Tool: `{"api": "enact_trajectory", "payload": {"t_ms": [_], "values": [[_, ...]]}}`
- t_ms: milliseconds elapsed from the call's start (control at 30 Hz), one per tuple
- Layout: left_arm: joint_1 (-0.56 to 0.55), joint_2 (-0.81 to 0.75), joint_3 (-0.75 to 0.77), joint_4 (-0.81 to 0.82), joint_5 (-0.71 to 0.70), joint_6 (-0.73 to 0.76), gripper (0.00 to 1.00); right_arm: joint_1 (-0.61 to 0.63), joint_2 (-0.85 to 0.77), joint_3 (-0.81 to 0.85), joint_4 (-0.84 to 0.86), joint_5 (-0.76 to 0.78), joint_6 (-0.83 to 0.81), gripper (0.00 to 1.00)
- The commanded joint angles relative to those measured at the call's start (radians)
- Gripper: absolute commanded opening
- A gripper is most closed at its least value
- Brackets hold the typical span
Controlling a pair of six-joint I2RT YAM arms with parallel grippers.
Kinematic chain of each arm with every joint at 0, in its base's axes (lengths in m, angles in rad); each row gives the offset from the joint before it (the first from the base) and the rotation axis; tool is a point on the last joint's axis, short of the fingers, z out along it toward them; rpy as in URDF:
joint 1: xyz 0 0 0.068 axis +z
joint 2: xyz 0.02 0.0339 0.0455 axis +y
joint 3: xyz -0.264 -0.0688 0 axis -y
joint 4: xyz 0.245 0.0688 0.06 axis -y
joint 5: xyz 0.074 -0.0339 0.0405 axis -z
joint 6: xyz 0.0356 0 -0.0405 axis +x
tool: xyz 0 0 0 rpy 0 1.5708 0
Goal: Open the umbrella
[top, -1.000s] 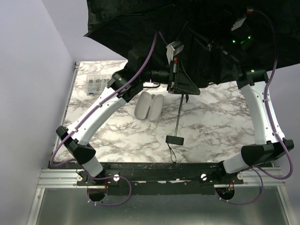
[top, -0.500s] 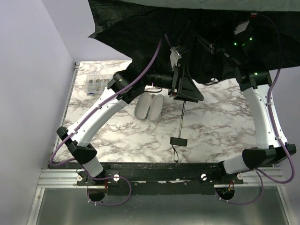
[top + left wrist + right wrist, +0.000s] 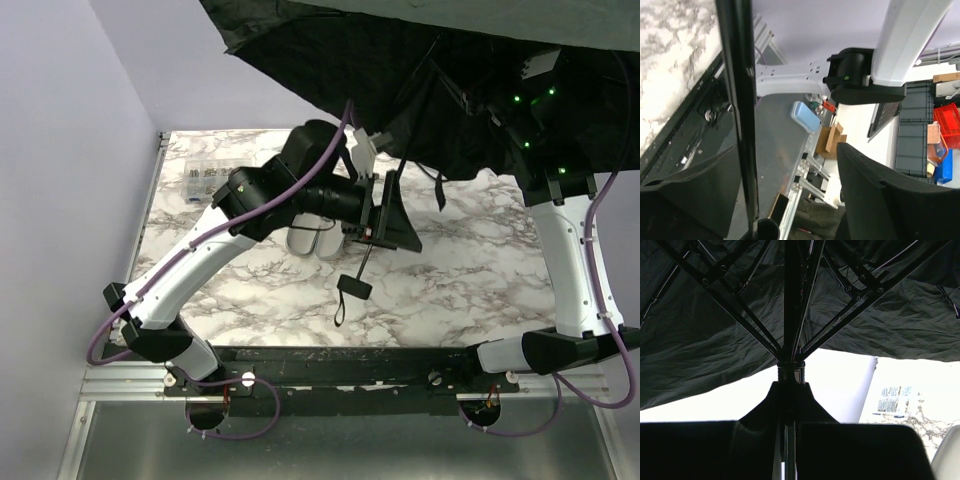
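Note:
The umbrella's dark canopy [image 3: 400, 60] is spread wide across the top of the overhead view, ribs fanned out [image 3: 715, 315]. Its thin black shaft [image 3: 362, 258] slants down to the handle [image 3: 353, 287], which hangs above the marble table with a strap dangling. My right gripper [image 3: 790, 390] is shut on the shaft just under the runner [image 3: 790, 374]. My left gripper [image 3: 390, 215] is open around the lower shaft [image 3: 737, 100]. The shaft runs close by the left finger, far from the other finger [image 3: 880, 200].
A pale oblong case [image 3: 322, 243] lies on the marble table [image 3: 470, 270], partly under my left arm. A small clear compartment box [image 3: 205, 182] sits at the far left. A lilac wall [image 3: 70, 200] borders the left side.
My left gripper has opened and let go of the shaft. The right arm has shifted the canopy slightly rightward. The handle has swung left and a little up.

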Motion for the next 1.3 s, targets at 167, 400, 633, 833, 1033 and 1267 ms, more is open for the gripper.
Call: {"api": "enact_trajectory", "payload": {"t_ms": [167, 400, 633, 833, 1033, 1267], "values": [[-0.109, -0.127, -0.204, -0.029, -0.137, -0.019, 0.40, -0.003, -0.025, 0.002, 0.061, 0.137, 0.075, 0.00], [-0.130, -0.225, -0.339, 0.023, -0.148, -0.063, 0.00, -0.003, -0.088, -0.137, 0.224, 0.289, 0.165, 0.01], [-0.194, -0.195, -0.273, -0.059, -0.124, -0.014, 0.00, -0.003, -0.104, -0.216, 0.298, 0.460, 0.194, 0.01], [-0.268, -0.149, -0.176, -0.187, -0.114, 0.050, 0.00, -0.003, -0.096, -0.201, 0.238, 0.662, 0.140, 0.02], [-0.322, -0.157, -0.175, -0.213, -0.108, 0.042, 0.00, -0.004, -0.051, -0.185, 0.291, 0.809, 0.090, 0.05], [-0.382, -0.168, -0.174, -0.260, -0.110, 0.051, 0.00, -0.022, 0.053, -0.075, 0.311, 0.932, 0.003, 0.08]]}}
